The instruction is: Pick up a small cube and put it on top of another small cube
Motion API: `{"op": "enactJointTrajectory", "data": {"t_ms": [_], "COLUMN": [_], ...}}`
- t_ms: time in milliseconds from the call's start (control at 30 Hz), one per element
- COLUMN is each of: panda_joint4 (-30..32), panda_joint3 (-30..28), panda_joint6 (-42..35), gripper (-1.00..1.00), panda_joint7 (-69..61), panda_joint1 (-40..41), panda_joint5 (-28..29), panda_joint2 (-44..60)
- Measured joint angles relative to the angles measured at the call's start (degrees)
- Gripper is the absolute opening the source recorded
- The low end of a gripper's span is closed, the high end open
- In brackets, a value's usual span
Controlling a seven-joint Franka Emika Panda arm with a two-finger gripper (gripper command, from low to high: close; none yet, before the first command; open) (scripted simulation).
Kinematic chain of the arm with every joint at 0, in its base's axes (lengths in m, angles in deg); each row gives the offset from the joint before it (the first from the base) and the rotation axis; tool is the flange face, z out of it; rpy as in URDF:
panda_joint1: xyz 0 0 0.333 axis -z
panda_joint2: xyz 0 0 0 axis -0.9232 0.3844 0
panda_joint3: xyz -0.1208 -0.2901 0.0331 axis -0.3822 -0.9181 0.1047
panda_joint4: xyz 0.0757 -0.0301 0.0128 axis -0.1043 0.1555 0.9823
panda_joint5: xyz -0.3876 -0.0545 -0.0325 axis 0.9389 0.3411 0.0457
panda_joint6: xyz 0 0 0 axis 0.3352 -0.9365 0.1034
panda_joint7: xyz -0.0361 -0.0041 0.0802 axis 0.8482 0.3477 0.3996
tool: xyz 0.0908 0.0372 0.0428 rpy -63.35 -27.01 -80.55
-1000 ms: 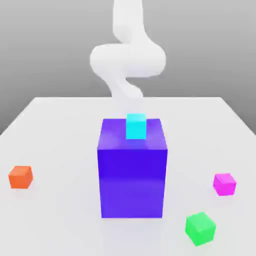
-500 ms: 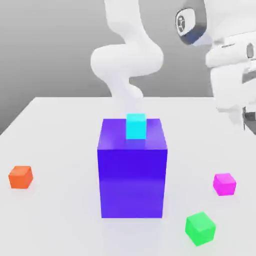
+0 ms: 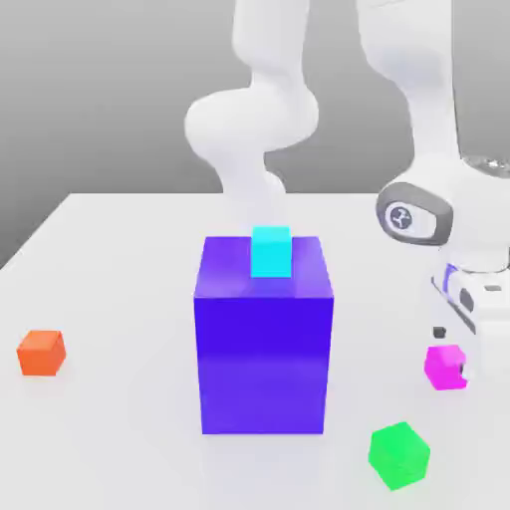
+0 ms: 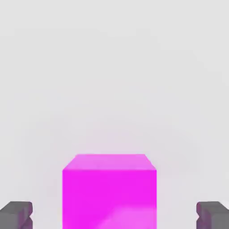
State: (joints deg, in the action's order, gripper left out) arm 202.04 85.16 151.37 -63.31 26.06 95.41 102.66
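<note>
The small magenta cube rests on the white table at the exterior view's right. My gripper has come down over it and stands open, its fingers straddling the cube without touching it. In the hand view the magenta cube sits between the two grey fingertips, with a gap on each side. The bright green cube lies on the table nearer the front edge, a little to the left of the magenta one.
A big blue-purple block stands mid-table with a cyan cube on top. An orange cube lies at the exterior view's far left. The white arm rises behind the block and over the right side.
The hand has swung in from the upper right and dropped down to the magenta cube. Its fingers stayed open. No cube has moved.
</note>
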Motion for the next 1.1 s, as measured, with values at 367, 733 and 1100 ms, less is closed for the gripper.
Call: {"op": "enactJointTrajectory", "data": {"t_ms": [367, 733, 1100], "panda_joint4": [1.4, -5.4, -11.1], "panda_joint3": [3.1, -3.0, -7.0], "panda_joint6": [-5.7, -18.2, -14.4], "gripper": [-1.0, -1.0, 1.0], "panda_joint7": [-2.5, 5.6, 12.2], "panda_joint1": [2.3, 10.7, 15.9], "panda_joint5": [-3.2, -9.8, -12.0], "panda_joint2": [-7.0, -12.9, -3.4]}}
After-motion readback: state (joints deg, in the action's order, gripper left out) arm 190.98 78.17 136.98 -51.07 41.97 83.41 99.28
